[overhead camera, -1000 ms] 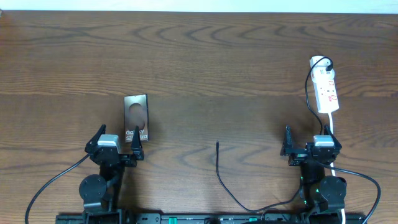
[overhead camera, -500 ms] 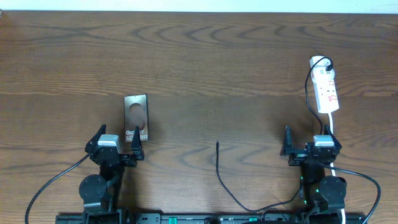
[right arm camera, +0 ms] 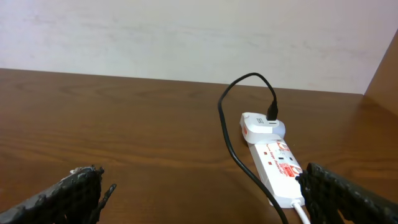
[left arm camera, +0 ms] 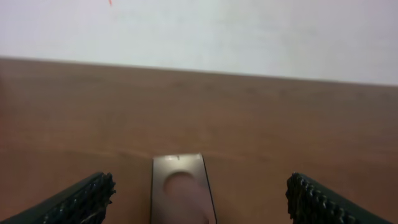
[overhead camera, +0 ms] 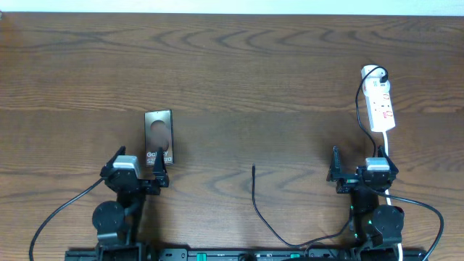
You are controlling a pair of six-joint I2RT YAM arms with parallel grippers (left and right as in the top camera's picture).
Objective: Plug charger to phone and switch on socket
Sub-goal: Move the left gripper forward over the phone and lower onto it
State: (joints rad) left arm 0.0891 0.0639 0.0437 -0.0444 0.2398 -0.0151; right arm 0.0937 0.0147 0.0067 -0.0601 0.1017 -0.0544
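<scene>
Charger (right arm camera: 219, 107) runs into adapter (right arm camera: 261, 127) plugged in socket (right arm camera: 281, 167).

**Wood, plastic and rubbery black**

The table (overhead camera: 290, 72) is dark brown wood with a plain grain, smooth and faintly shiny. The phone (overhead camera: 159, 136) is a smooth slab with a dull, satin sheen. The socket (overhead camera: 380, 107) is glossy white plastic, and its cord looks the same. The charger (overhead camera: 254, 192) is a thin black cable, matt and rubbery. The left hand (overhead camera: 138, 162) and right hand (overhead camera: 365, 168) carry black pads (left arm camera: 84, 200) with a rough, knobbly surface. The wall (right arm camera: 155, 37) is matt white.
</scene>
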